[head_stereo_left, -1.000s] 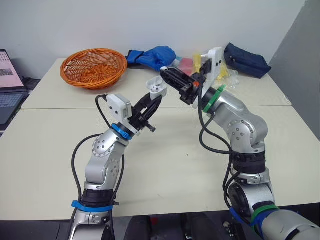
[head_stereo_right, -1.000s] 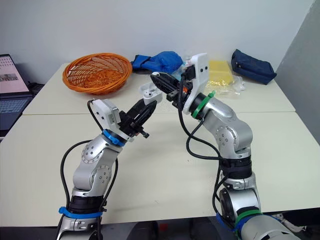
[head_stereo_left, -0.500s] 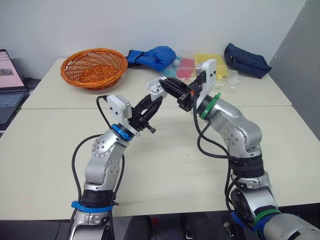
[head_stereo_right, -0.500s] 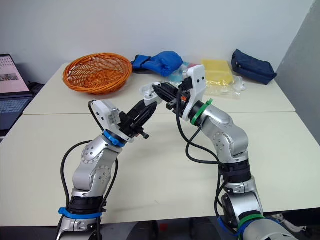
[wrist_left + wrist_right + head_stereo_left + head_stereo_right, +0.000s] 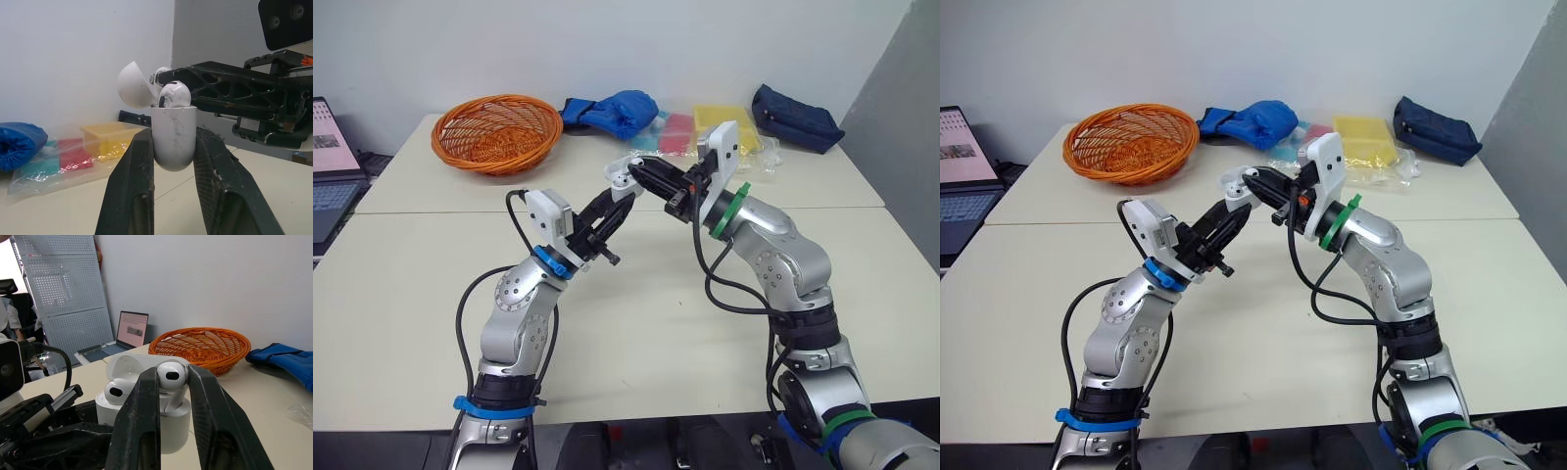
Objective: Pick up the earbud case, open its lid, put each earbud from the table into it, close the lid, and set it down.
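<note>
Here's the small, glossy white plastic earbud case [image 5: 172,128], upright and pinched at its rounded base between the left gripper's [image 5: 172,147] two fingers, up off the table. Its domed lid [image 5: 134,86] is flipped open, tilted back on the side away from the right gripper [image 5: 172,382]. The first earbud [image 5: 116,391], white, sits in its slot. The second earbud [image 5: 171,375] is clamped in the right gripper, its stem reaching down into the case's mouth.

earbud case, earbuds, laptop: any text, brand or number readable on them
No text can be read anywhere.
earbud case, held in the left gripper: plain white, no marking shows.
earbud in the right gripper: no marking shows.
laptop screen: a dark strip of content, too small to read.
</note>
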`<state>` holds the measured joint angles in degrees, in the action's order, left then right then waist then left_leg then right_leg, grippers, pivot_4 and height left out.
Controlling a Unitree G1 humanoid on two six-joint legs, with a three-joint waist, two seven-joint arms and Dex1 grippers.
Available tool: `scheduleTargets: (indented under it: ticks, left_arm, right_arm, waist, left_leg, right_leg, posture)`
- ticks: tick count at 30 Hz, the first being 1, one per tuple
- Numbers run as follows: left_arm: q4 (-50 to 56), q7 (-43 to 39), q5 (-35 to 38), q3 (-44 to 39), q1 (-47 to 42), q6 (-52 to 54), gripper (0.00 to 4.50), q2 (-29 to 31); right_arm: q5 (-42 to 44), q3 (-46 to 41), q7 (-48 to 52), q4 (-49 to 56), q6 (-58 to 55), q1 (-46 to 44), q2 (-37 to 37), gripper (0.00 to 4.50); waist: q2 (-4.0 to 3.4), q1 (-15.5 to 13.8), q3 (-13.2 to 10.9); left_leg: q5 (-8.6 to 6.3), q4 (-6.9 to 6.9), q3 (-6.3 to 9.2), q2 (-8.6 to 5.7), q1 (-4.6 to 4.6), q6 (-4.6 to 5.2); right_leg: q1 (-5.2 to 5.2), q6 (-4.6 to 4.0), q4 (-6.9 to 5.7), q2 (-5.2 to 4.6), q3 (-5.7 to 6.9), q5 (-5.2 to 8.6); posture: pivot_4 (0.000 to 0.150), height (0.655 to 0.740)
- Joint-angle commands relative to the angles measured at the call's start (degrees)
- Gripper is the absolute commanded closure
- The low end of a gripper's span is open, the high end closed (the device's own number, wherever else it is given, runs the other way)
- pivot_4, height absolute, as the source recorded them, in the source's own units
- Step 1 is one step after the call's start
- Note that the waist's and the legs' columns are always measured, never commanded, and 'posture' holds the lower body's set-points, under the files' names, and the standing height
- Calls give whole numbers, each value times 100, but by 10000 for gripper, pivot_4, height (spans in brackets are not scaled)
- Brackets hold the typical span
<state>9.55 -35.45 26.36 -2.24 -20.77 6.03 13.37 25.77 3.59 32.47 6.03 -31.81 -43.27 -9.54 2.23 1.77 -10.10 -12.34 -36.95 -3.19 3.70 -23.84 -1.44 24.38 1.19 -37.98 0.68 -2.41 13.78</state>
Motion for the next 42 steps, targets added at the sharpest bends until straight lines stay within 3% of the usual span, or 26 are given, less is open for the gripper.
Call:
scheduleTargets:
  ticks: [1, 9, 11, 42]
  left_arm:
    - [331, 40, 89, -45, -82, -60, 37580, -18]
    - [309, 30, 83, -46, -113, -51, 37580, -4]
    - [304, 32, 79, -48, -118, -49, 37580, -1]
    - [364, 67, 66, -3, -85, 5, 37580, -5]
  right_arm:
    - [10, 2, 54, 157, 79, -16, -34, 40194]
    - [21, -19, 59, 143, 104, -14, -54, 40194]
    - [8, -13, 44, 156, 115, -10, -51, 33029]
    - [33, 138, 464, 54, -132, -221, -365, 33029]
  waist:
    - [0, -1, 0]
    - [0, -1, 0]
    - [0, 0, 0]
    - [0, -1, 0]
  left_leg:
    - [0, 0, -1, 0, 0, 0]
    - [0, 1, -1, 0, 0, 0]
    - [0, 1, -1, 0, 0, 0]
    - [0, 3, -1, 0, -1, 0]
  right_leg:
    - [0, 0, 0, 0, -1, 0]
    - [0, 1, 1, 0, -1, 0]
    - [0, 1, 1, 0, 0, 1]
    - [1, 0, 3, -1, 0, 1]
  posture:
    - [1500, 7400]
    - [1500, 7400]
    - [1500, 7400]
    - [1500, 7400]
